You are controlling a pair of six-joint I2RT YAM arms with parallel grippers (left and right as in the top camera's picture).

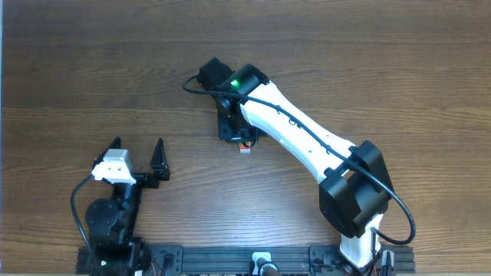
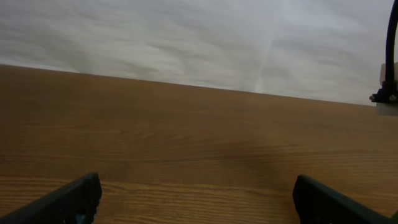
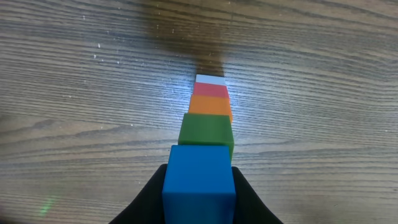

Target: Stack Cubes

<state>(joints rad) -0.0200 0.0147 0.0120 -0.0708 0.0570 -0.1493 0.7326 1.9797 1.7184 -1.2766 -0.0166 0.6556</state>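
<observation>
Placement of the top cube is the step in hand. The right pincer [image 3: 199, 202] is clamped on the blue cube [image 3: 199, 180], which sits on or just above the green cube [image 3: 207, 134]. Under these come the orange cube [image 3: 210, 104], red cube [image 3: 211, 90] and white cube [image 3: 211, 79], one tower near the middle of the bench [image 1: 383, 61]. The next move likely calls for parting the jaws gently and lifting straight up, lest the tower topple. The left pincer [image 1: 138, 153], at eight o'clock from the tower, stands apart and holds nothing.

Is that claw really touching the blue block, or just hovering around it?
Touching. In the right wrist view the right gripper has its fingers flush against both sides of the blue cube, with no gap showing.
</observation>
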